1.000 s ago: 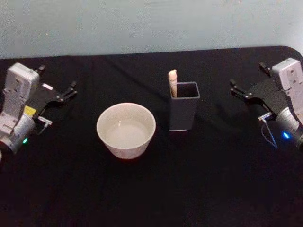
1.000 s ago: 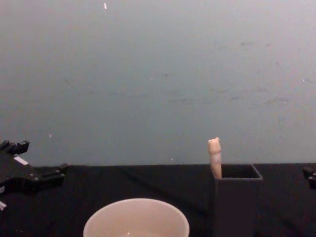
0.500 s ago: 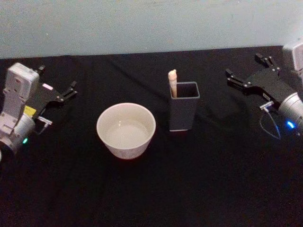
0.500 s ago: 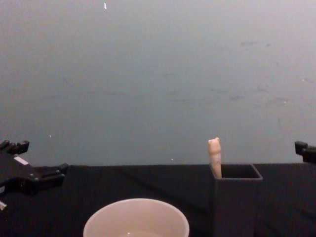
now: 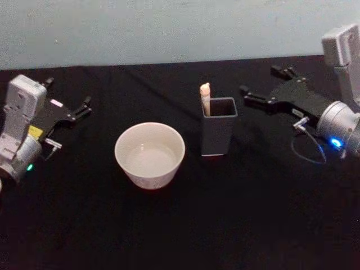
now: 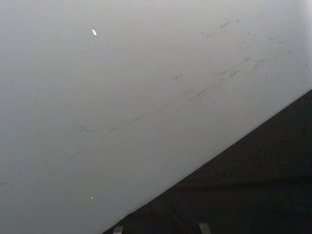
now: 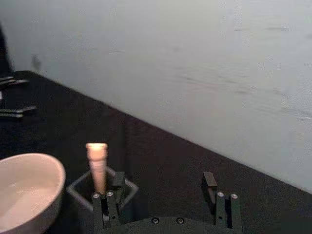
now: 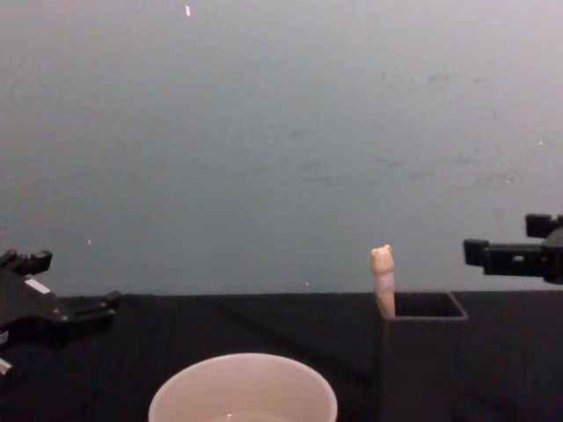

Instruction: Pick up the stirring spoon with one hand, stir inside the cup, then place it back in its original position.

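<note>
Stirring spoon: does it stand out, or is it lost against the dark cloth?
Chest view: the stirring spoon shows pale against the evenly lit wall. Head view: it contrasts with the black cloth, while the dark holder stands out less. Right wrist view: no glare on it.

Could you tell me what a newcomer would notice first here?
The cream-white cup stands out mid-table on the black cloth, with the stirring spoon standing in a dark grey holder to its right. The right end effector hovers open to the holder's right; the left end effector rests open far left.
</note>
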`<state>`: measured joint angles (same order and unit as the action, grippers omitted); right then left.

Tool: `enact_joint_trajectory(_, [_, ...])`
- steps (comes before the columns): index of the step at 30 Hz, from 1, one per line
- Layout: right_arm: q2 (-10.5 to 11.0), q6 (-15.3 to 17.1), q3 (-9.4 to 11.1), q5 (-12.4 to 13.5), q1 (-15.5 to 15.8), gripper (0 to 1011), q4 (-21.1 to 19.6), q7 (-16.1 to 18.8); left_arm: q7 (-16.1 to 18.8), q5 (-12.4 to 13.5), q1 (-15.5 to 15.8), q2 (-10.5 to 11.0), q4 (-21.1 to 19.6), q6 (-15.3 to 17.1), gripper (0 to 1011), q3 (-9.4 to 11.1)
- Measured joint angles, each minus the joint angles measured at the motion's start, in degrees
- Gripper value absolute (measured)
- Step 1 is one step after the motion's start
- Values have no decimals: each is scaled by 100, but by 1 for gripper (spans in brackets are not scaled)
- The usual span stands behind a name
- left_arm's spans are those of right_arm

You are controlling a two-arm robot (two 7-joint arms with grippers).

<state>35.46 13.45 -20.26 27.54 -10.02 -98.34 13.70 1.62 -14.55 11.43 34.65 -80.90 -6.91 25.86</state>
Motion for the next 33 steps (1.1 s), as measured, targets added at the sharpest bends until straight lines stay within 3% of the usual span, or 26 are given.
enact_joint_trajectory(10, [-20, 555, -199, -10, -107, 1002, -194, 422, 0, 0, 0, 0, 0, 0, 1001, 0])
enact_joint_trajectory(16, [-244, 809, -380, -185, -314, 1002, -55, 521, 0, 0, 0, 0, 0, 0, 1001, 0])
enact_joint_trajectory(33, [-886, 1006, -650, -637, -763, 1002, 485, 526, 0, 0, 0, 0, 0, 0, 1001, 0])
